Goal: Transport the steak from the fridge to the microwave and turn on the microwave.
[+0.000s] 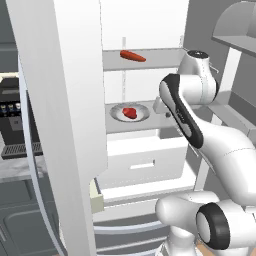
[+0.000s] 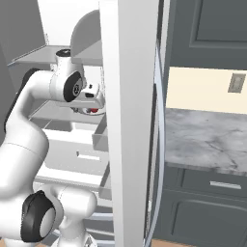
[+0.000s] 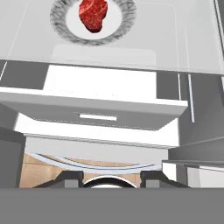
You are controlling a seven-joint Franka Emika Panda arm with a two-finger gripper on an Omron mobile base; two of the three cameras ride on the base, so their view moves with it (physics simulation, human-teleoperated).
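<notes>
The steak [image 1: 129,113], a lumpy red chunk, lies on a round grey plate [image 1: 142,112] on the middle shelf of the open fridge [image 1: 60,100]. In the hand view the steak [image 3: 92,14] sits at the top on the plate [image 3: 127,19]. My gripper [image 1: 160,107] hovers just right of the plate at shelf height, apart from the meat. Its fingertips [image 3: 72,177] stand spread with nothing between them, so the gripper [image 3: 112,178] is open. From the right base view the hand [image 2: 91,100] is in front of the steak [image 2: 89,110]. The microwave is out of view.
A long orange-red item [image 1: 132,56] lies on the upper shelf. White drawers [image 3: 100,105] sit below the plate's shelf. The wide fridge door [image 2: 128,120] stands open beside my arm. A marble counter [image 2: 207,140] lies to the right, and a black machine [image 1: 12,120] stands at the left.
</notes>
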